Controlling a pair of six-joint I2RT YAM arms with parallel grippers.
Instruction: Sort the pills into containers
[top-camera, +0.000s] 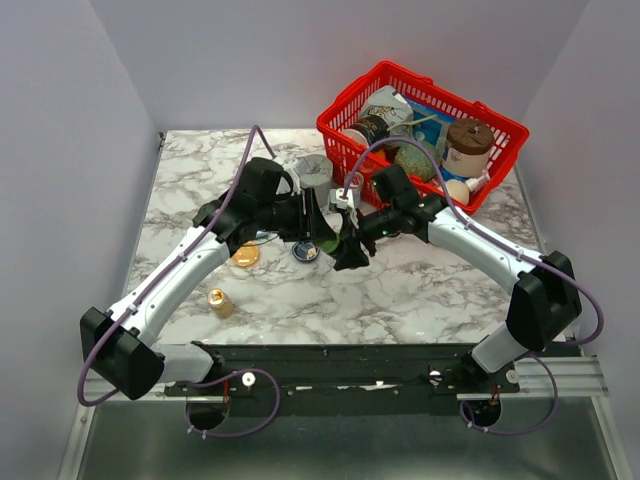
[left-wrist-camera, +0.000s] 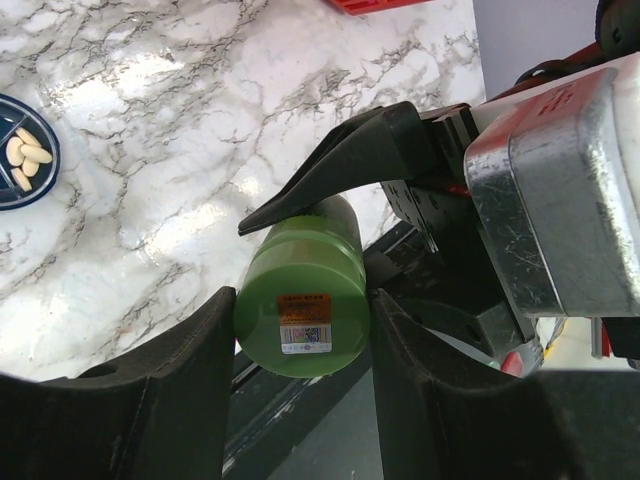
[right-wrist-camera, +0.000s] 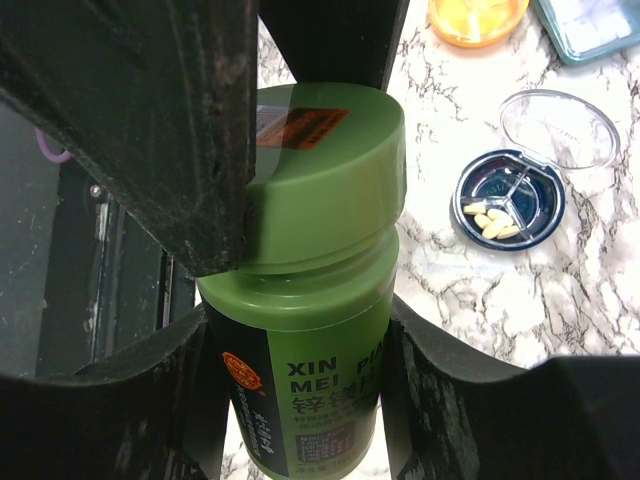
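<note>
Fingers (left-wrist-camera: 190, 390) of the left gripper (left-wrist-camera: 303, 325) pinch a green plastic pill bottle (left-wrist-camera: 300, 300) by its lid; the right gripper (right-wrist-camera: 298, 340) clasps its body, right of the dark blue round dish (right-wrist-camera: 505, 205).

Marble table (top-camera: 420, 290) lies bare nearside of right gripper (right-wrist-camera: 300, 375); left gripper (left-wrist-camera: 300, 350) and green pill bottle (right-wrist-camera: 320, 330) block the left side, red wire basket (top-camera: 335, 138) behind.
</note>
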